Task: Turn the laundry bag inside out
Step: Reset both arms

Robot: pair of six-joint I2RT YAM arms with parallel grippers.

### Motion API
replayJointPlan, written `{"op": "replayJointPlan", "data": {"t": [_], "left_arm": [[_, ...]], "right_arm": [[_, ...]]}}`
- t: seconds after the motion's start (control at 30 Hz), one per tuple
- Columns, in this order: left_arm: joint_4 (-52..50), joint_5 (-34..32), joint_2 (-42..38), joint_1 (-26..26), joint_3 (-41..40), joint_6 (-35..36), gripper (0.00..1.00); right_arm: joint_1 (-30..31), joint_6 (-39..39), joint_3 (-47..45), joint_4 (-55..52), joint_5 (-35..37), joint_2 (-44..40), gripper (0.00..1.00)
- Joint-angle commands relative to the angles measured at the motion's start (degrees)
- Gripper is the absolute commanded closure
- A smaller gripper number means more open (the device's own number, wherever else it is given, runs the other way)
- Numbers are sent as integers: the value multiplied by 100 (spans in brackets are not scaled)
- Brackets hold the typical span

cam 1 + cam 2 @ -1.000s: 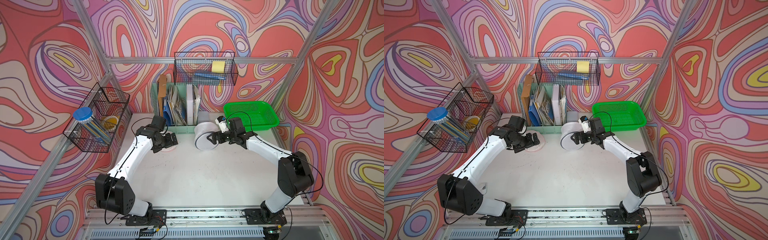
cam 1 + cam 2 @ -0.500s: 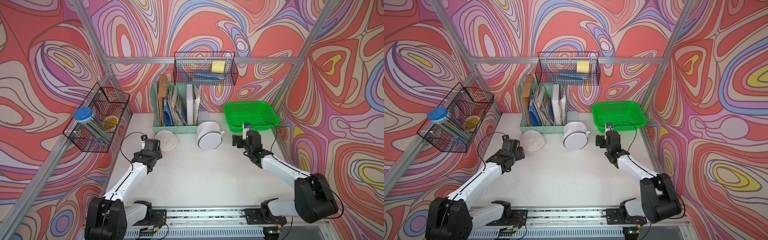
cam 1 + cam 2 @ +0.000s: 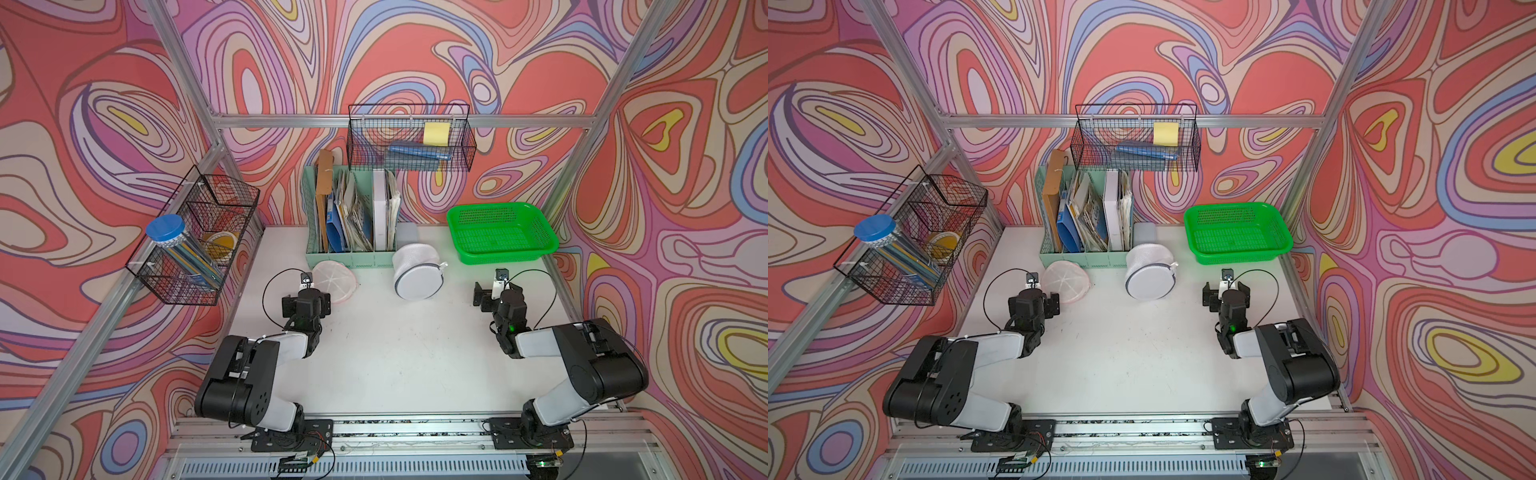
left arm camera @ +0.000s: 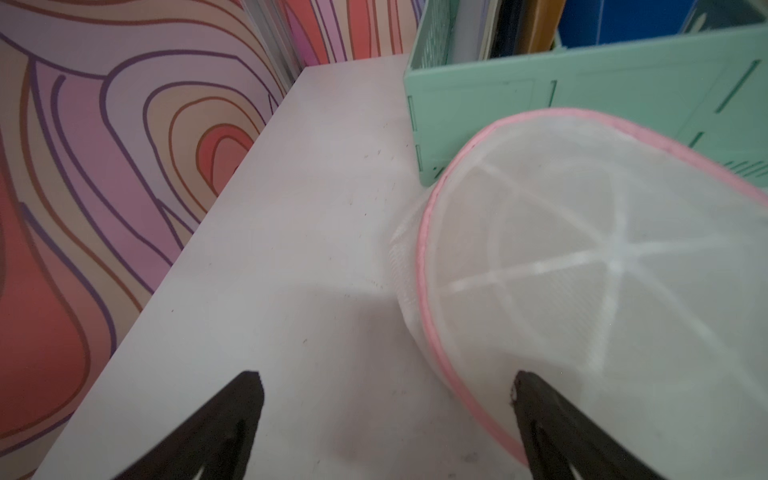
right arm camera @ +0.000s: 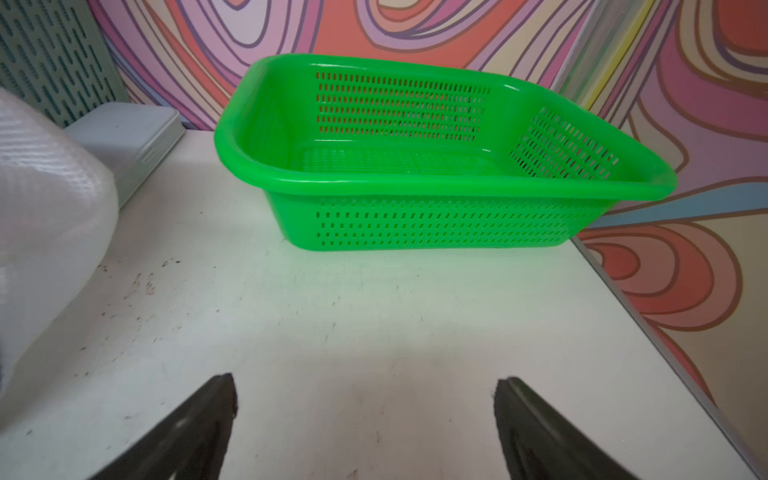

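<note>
Nearest me, low in the frame in both top views, the two arms are folded over the bench (image 3: pixel 395 353). My left pincer (image 3: pixel 307 298) is released, jaws spread wide and empty. My right pincer (image 3: pixel 496 296) is the same, wide and holding nothing.

Just past the left pincer, up and slightly right of it, lies a pink-rimmed mesh bag (image 3: pixel 334 279). In the left wrist view its rim sits close beside one jaw, and I cannot tell whether they touch.

Further up, near the centre of the frame, is the white drum-shaped laundry bag (image 3: pixel 417 277). It lies tipped on its side, between the two pincers and apart from both. Its grey-rimmed round face is turned down-frame toward the arms, so its axis runs up-frame, away from me. From the right pincer it lies up and to the left, and I judge that arm the nearer one. Any reach for the rim would go in from the right.

Behind the bag stands the file rack (image 3: pixel 351 257), which it seems to lean on, with the green basket (image 3: pixel 500 232) at upper right.
</note>
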Motion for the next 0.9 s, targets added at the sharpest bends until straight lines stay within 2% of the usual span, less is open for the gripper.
{"op": "replayJointPlan", "data": {"t": [0.0,0.03,0.07,0.2,0.23,0.3,0.37,0.43,0.5,0.57,0.67,0.87], "left_arm": [[1086,339,14,89,-215,292,1],[1293,430,20,106,-320,316,1],[1179,490,-25,142,-321,260,1],[1227,867,112,409,-381,-15,1],[2047,871,404,436,-559,96,1],[1255,973,161,432,-366,14,1],[1906,869,386,423,-499,115,1],[1299,904,201,426,-357,5,1],[1813,879,358,428,-479,80,1],[1414,904,242,418,-383,37,1],[1715,879,326,419,-456,63,1],[1564,905,280,419,-421,57,1]], "right_arm": [[-343,138,-60,1084,-763,393,2],[-345,90,-41,1155,-819,472,2],[-369,141,119,549,-881,345,2],[-435,264,315,346,-780,445,2],[-431,288,328,292,-709,430,2],[-436,293,336,302,-686,449,2],[-435,296,338,249,-684,426,2],[-433,294,335,269,-685,431,2],[-435,295,336,297,-686,440,2],[-431,289,338,286,-688,435,2],[-434,290,336,273,-690,435,2],[-431,292,336,278,-692,435,2]]}}
